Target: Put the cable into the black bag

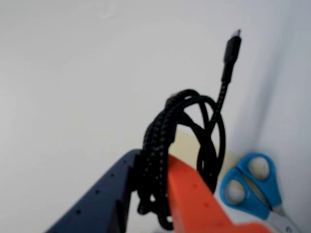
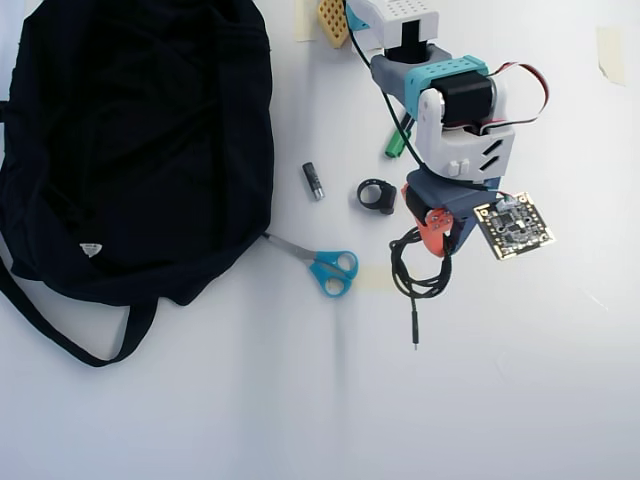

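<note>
Orange and dark fingers (image 1: 158, 194), closed on the coiled cable (image 1: 187, 141).
Cable is held above the bench (image 2: 300, 400), right of the black bag (image 2: 130, 140); light, limp, best gripped across the bundled loops.

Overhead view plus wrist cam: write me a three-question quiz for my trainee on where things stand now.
1. True or false: the coiled cable already lies inside the black bag.
2. In the overhead view, which item lies between bag and gripper: A scissors, B a cup, C a spoon?
3. Fill in: in the wrist view the gripper is shut on the ____.

Key: 1 false; 2 A; 3 cable.
</note>
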Action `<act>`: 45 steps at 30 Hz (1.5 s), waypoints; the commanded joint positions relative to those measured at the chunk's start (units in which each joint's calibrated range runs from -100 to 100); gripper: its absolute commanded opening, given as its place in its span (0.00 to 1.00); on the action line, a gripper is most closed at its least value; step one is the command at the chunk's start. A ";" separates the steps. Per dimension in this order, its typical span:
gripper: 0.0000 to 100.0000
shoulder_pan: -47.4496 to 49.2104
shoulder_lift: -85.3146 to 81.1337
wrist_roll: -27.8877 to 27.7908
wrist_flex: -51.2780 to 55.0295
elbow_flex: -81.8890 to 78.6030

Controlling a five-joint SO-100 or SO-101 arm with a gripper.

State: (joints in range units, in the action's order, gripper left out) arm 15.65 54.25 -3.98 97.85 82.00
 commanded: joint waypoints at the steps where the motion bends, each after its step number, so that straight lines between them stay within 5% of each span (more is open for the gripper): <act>1: 0.02 -1.96 -2.06 0.78 1.46 2.55; 17: 0.02 -5.40 -2.97 7.18 1.89 3.99; 34: 0.02 -8.92 -40.81 8.96 1.80 -57.11; 45: 0.02 -18.94 -43.55 7.34 1.72 -62.41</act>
State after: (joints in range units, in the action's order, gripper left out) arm 1.25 14.24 4.27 98.28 19.42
